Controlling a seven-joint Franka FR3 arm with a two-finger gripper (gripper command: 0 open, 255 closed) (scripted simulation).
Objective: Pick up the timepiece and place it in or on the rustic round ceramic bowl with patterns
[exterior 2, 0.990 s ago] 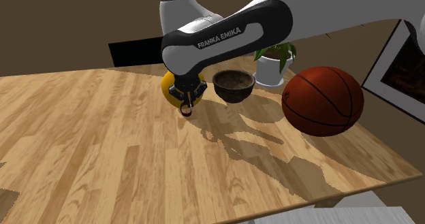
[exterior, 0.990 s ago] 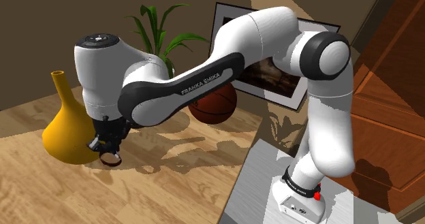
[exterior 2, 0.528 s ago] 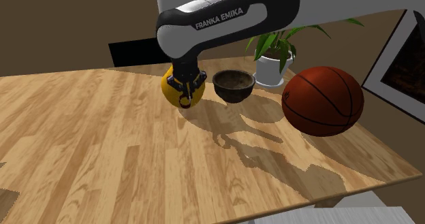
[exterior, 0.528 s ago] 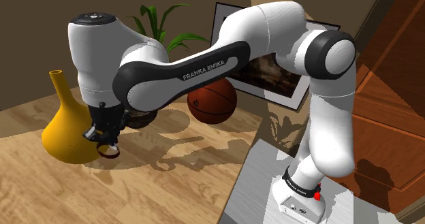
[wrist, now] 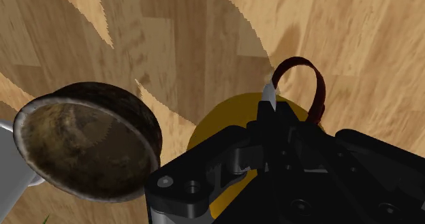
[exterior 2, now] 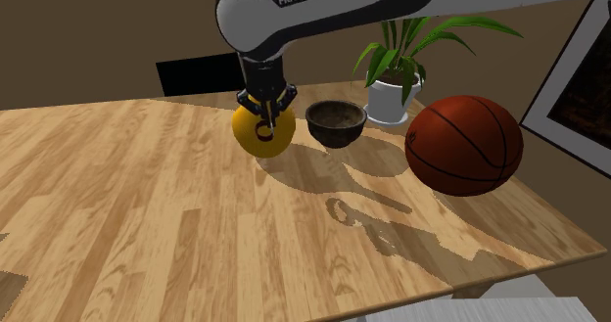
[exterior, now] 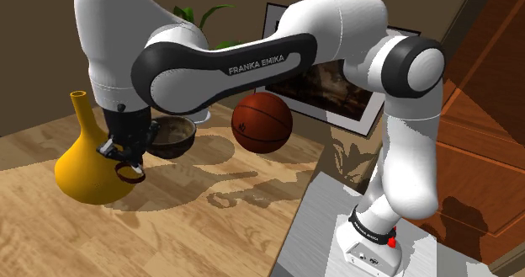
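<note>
timepiece: a small watch with a dark red strap loop, hanging clear of the wooden table, close by the yellow vase.
gripper: the black gripper points down, its fingers clamped on the watch.
bowl: the dark brown bowl stands just beside the vase, to the second exterior view's right of the gripper and not under it.
step in hand: carrying the watch across to the bowl, i judge.
doing it well: keep height above the rim, stay off the vase, centre over the bowl's hollow, lower, then let go.
risk: 1 snag, the dangling strap catching the rim.
</note>
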